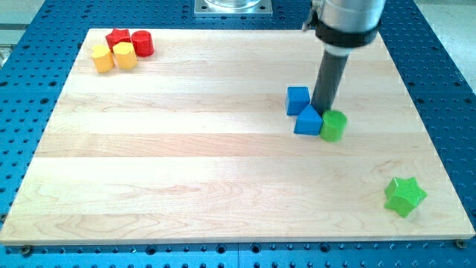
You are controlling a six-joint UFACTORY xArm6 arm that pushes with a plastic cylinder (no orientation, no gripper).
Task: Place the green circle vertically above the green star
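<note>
The green circle (pixel 334 125) stands on the wooden board right of centre. The green star (pixel 404 196) lies near the board's bottom right corner, below and to the right of the circle. My dark rod comes down from the view's top, and my tip (pixel 322 110) sits just above and left of the green circle, touching or nearly touching it. A blue block (pixel 308 120) is pressed against the circle's left side, just below my tip. A blue cube (pixel 298 100) sits left of the rod.
At the board's top left corner, a red star-like block (pixel 117 38), a red cylinder (pixel 142 43) and two yellow blocks (pixel 103 58) (pixel 125 55) are clustered. The wooden board (pixel 186 164) lies on a blue perforated table.
</note>
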